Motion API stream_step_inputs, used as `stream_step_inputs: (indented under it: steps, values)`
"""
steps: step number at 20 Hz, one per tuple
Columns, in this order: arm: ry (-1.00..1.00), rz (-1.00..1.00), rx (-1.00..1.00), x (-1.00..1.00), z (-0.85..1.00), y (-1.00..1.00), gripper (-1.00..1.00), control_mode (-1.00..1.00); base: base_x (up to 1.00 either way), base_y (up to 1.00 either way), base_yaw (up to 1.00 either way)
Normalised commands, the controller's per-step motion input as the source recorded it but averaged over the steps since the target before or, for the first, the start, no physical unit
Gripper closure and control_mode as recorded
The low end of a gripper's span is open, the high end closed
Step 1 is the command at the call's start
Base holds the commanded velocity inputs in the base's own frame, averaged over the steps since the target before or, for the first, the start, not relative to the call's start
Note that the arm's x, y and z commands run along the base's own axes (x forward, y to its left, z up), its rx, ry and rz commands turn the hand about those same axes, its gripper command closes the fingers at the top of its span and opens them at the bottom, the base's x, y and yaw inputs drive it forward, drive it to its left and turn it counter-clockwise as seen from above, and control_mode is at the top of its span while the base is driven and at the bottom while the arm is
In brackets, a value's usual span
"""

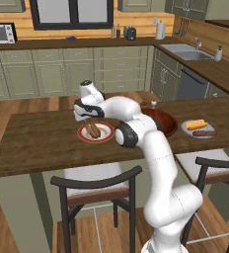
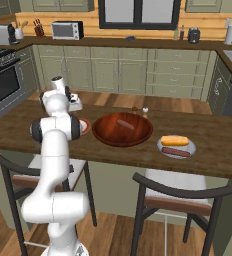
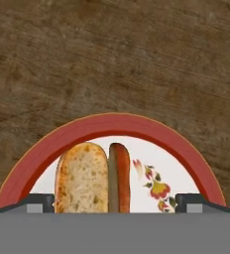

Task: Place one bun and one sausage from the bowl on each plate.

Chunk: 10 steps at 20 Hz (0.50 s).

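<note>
A: In the hand view the pincer (image 3: 115,211) stands wide open, its two dark tips far apart at the bottom edge, and nothing sits between them. Straight below it lies the red-rimmed plate (image 3: 112,125) with a bun (image 3: 82,177) and a sausage (image 3: 119,176) side by side, touching.

B: So that plate looks served. And the grey plate (image 2: 163,145)?

A: In the right base view it sits at the bowl's three o'clock, also carrying a bun (image 2: 175,141) and a sausage (image 2: 177,151). The bowl (image 2: 122,129) lies between the two plates on the table (image 2: 213,155), with one more sausage (image 2: 125,124) left in it.

B: Then what could go wrong from here?

A: The hand hovers close over the food. If it pulls away sideways instead of lifting first, a fingertip could catch the bun or roll the sausage toward the rim at the plate's twelve o'clock.

B: And the arm itself?

A: In the left base view its elbow hangs over the table between the red-rimmed plate and the bowl. A wide swing back could brush the bowl's edge and shove it.

B: Any risk from the leftover sausage?

A: Only if the robot fetches it; a third piece would overfill a plate that seems finished.
</note>
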Motion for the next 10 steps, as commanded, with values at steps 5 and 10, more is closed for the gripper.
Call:
stream_step_inputs:
  steps: [5,10]
  values:
    - [0.0,0.0,-0.02,-0.06,0.86,-0.03,-1.0,-1.0,0.0,0.0,0.0]
    - [0.0,-0.08,0.07,-0.27,0.45,-0.59,-1.0,-1.0,0.0,0.0,0.0]
